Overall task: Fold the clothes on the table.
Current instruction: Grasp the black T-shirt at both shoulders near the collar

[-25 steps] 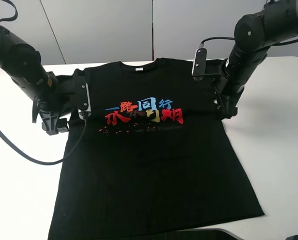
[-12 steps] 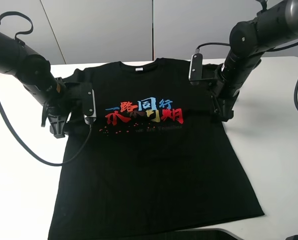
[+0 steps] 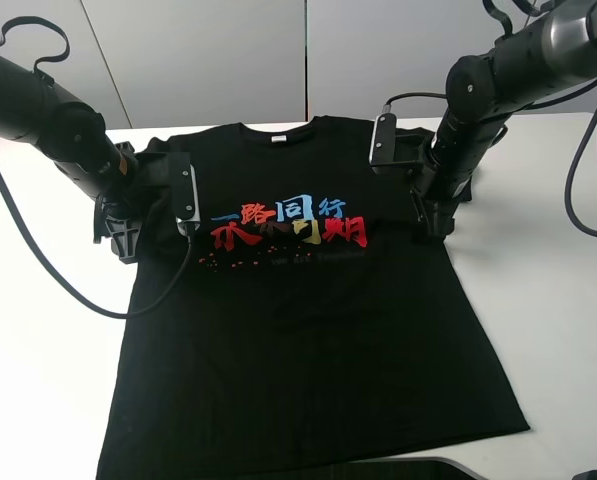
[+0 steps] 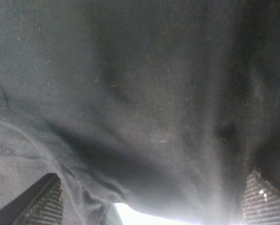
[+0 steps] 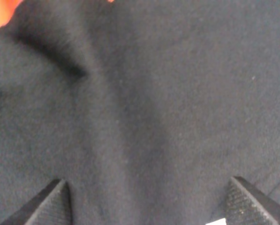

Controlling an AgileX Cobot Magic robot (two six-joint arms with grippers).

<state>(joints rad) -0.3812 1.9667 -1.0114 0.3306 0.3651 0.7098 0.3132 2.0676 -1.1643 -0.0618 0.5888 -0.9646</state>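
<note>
The black T-shirt (image 3: pixel 308 330) lies flat and face up on the white table (image 3: pixel 558 300), its red, blue and yellow characters (image 3: pixel 288 225) on the chest. My left gripper (image 3: pixel 128 238) is low over the shirt's left sleeve, near the armpit. My right gripper (image 3: pixel 433 225) is low over the shirt's right side, below the right sleeve. In the left wrist view the gripper (image 4: pixel 154 204) is open, its fingertips (image 4: pixel 46 201) wide apart over black cloth (image 4: pixel 144 93). In the right wrist view the gripper (image 5: pixel 149 204) is also open over black cloth (image 5: pixel 168 93).
A dark object (image 3: pixel 398 468) sits at the table's front edge below the hem. Black cables (image 3: pixel 48 285) trail from the left arm over the table; more hang at the right (image 3: pixel 578 190). Grey wall panels stand behind the table.
Both grippers have moved inward over the shirt: the left one to the right and slightly back, the right one to the left. The shirt lies as before.
</note>
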